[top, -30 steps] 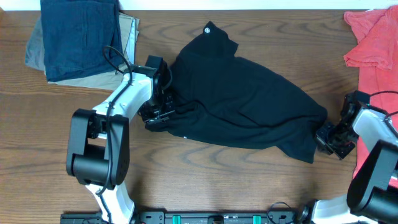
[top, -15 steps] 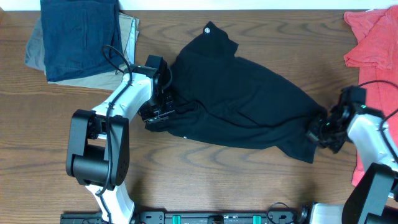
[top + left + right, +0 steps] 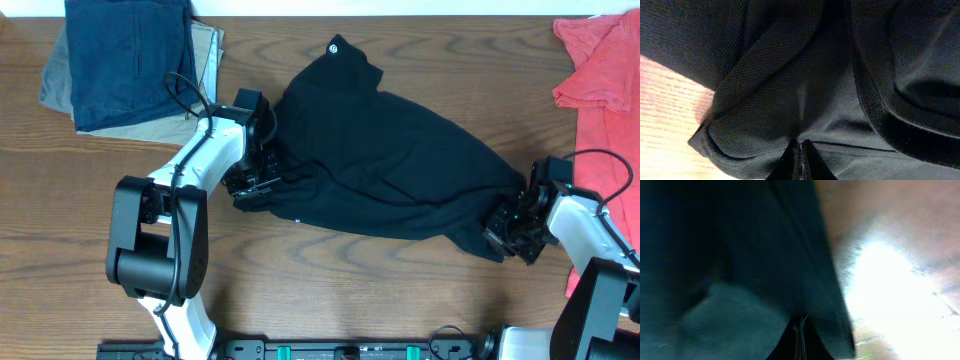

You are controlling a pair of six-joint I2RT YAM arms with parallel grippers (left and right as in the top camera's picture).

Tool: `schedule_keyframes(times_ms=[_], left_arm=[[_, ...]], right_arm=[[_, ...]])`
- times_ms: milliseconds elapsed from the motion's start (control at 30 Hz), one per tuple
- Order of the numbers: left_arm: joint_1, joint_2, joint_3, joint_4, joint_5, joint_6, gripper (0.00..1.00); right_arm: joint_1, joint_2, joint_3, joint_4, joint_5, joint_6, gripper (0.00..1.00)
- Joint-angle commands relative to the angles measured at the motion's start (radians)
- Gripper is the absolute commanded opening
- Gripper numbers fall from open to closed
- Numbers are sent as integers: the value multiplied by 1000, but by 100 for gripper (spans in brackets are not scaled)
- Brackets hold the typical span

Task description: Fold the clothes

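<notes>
The black shirt [image 3: 385, 165] lies crumpled across the middle of the wooden table, its collar with a small white logo at the back. My left gripper [image 3: 252, 188] is at the shirt's left edge, its fingers closed together on a fold of black mesh fabric [image 3: 805, 115]. My right gripper [image 3: 503, 228] is at the shirt's lower right corner, its fingers closed on the dark cloth [image 3: 755, 280]; that view is blurred.
Folded navy-blue [image 3: 130, 55] and khaki [image 3: 58, 75] garments lie at the back left. A coral-red T-shirt [image 3: 600, 70] lies at the right edge, near my right arm. Bare wood [image 3: 350, 290] runs along the front.
My right gripper has moved left from beside the shirt onto its lower right corner. The left arm and the shirt's left side have not moved.
</notes>
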Motion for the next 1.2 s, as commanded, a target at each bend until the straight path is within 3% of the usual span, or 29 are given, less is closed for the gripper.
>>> schedule_keyframes(times_ms=[0, 533, 800, 1000, 1033, 1100, 1167], left_arm=[[4, -15, -11, -10, -13, 10, 6], [3, -40, -11, -128, -4, 14, 6], [-58, -196, -11, -177, -1, -23, 6], [-159, -311, -11, -119, -1, -48, 6], [-173, -315, -11, -104, -1, -49, 15], [-200, -310, -11, -73, -1, -69, 56], [-220, -293, -11, -47, -1, -103, 70]], right_arm=[[-29, 1, -20, 4, 26, 20, 1], [-216, 1, -2, -44, 117, 20, 1], [-367, 1, 122, -169, 122, -21, 1], [-397, 0, 251, -286, 90, -18, 1], [-395, 0, 269, -306, 71, -18, 1], [-386, 0, 302, -340, -8, -71, 1], [-375, -1, 315, -348, -114, -165, 1]])
